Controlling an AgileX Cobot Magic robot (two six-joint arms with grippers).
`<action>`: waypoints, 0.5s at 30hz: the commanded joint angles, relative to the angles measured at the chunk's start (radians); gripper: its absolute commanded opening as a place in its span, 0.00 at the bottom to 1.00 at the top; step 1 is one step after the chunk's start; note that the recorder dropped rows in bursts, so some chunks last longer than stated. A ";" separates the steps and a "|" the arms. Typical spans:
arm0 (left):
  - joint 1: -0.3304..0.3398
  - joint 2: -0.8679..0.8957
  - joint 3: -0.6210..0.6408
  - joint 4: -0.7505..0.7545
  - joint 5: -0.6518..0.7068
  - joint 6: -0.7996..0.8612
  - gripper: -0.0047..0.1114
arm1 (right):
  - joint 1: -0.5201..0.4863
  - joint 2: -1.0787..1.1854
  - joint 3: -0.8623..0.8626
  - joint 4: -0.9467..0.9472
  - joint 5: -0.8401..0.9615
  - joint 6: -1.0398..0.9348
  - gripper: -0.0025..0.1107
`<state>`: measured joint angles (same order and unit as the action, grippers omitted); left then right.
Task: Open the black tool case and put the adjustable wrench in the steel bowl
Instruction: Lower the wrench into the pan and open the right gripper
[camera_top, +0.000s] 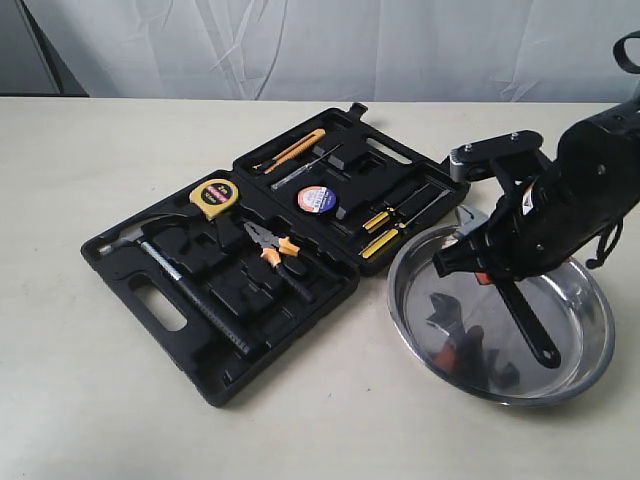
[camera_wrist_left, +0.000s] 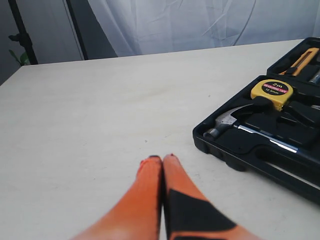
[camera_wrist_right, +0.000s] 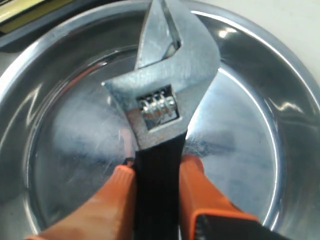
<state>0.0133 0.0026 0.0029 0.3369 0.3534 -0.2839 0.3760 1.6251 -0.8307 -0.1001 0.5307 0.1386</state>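
One steel bowl (camera_top: 585, 335) beneath one adjustable wrench (camera_wrist_right: 170, 90) in right tool (camera_wrist_right: 157, 167)

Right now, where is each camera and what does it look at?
Exterior: off the arms, looking down at the open black tool case and steel bowl; right arm shows.
Left wrist: rides its arm, faces across the table; shut left gripper shows.
Right wrist: facing into the bowl; right gripper holds the adjustable wrench.
Exterior and right wrist share wrench and bowl.
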 joint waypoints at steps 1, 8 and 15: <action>0.004 -0.003 -0.003 -0.003 -0.010 -0.001 0.04 | -0.007 0.007 -0.002 0.000 -0.013 -0.007 0.10; 0.004 -0.003 -0.003 -0.003 -0.010 -0.001 0.04 | -0.007 0.007 -0.002 -0.002 -0.010 -0.007 0.55; 0.004 -0.003 -0.003 -0.003 -0.010 -0.001 0.04 | -0.007 -0.066 -0.002 -0.005 0.005 -0.004 0.26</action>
<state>0.0133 0.0026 0.0029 0.3369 0.3534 -0.2839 0.3741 1.6133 -0.8307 -0.1001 0.5319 0.1386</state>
